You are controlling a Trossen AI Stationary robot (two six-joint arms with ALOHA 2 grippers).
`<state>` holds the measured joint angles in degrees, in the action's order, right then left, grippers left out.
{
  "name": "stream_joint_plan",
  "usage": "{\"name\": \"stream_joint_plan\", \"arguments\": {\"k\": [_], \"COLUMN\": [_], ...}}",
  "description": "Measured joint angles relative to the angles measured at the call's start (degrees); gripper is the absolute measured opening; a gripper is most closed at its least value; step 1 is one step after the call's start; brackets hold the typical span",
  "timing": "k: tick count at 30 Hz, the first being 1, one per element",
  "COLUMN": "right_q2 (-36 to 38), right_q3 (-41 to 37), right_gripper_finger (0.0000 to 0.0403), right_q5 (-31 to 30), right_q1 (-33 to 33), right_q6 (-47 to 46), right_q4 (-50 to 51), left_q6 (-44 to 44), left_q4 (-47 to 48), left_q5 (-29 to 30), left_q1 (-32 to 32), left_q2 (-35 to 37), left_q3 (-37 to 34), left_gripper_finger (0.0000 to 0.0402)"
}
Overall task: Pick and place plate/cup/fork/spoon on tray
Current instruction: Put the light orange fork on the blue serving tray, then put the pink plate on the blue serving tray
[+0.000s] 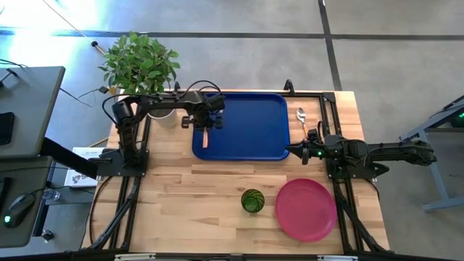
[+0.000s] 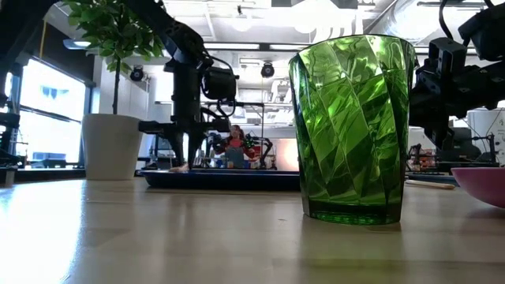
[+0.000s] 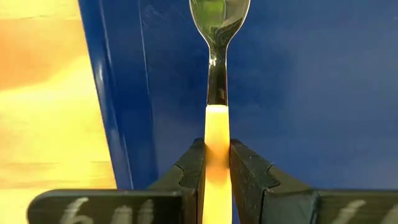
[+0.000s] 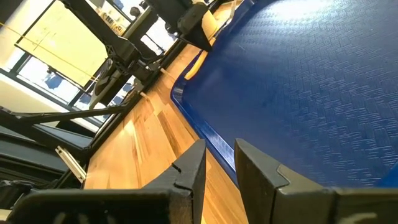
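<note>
we have the left end effector [image 3: 216,163] clenched on the tan-orange handle of the spoon [image 3: 217,93], whose bowl points ahead of the fingers [image 3: 185,174] over the left part of the tray [image 1: 250,123]. main risk as we see it: the grip is narrow and sits on the handle only, so the spoon could pivot or slip on release and land across the tray's raised rim just beside the end effector, or bounce out onto the bench [image 1: 217,188]. letting go too high would do that. the spoon looks small and smooth, with a shiny oval silver bowl and a handle running straight between the fingers, not tilted. the right end effector [image 1: 293,151] waits at the tray's right edge, fingers apart with nothing between them. another silver utensil [image 1: 301,116] lies on the bench just beyond it; we can't tell its tip. cup [image 1: 252,200] and plate [image 1: 305,209] sit off the tray, well apart from the left end effector.
</note>
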<state>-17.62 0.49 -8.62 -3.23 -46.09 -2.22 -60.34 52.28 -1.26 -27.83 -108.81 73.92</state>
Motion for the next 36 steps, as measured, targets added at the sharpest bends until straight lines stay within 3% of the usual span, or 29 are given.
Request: {"name": "stream_joint_plan", "arguments": {"k": [19, 28, 36], "right_q2": [-0.01, 0.0, -0.01], "right_q3": [0.0, 0.0, 0.0], "right_gripper_finger": [0.0075, 0.0075, 0.0075], "right_q5": [-0.04, -0.04, -0.04], "right_q1": [0.0, 0.0, -0.01], "right_q6": [0.0, 0.02, -0.13], "right_q4": [0.0, 0.0, 0.0], "left_q6": [0.86, 0.99, 0.99], "left_q4": [0.15, 0.14, 0.47], "left_q5": [-1.02, -1.05, -1.32], "left_q1": [0.04, 0.04, 0.04], "left_q2": [-2.22, -2.22, -2.22], "left_q3": [-0.06, -0.06, -0.06], "left_gripper_finger": [0.0045, 0.0081, 0.0089]}}
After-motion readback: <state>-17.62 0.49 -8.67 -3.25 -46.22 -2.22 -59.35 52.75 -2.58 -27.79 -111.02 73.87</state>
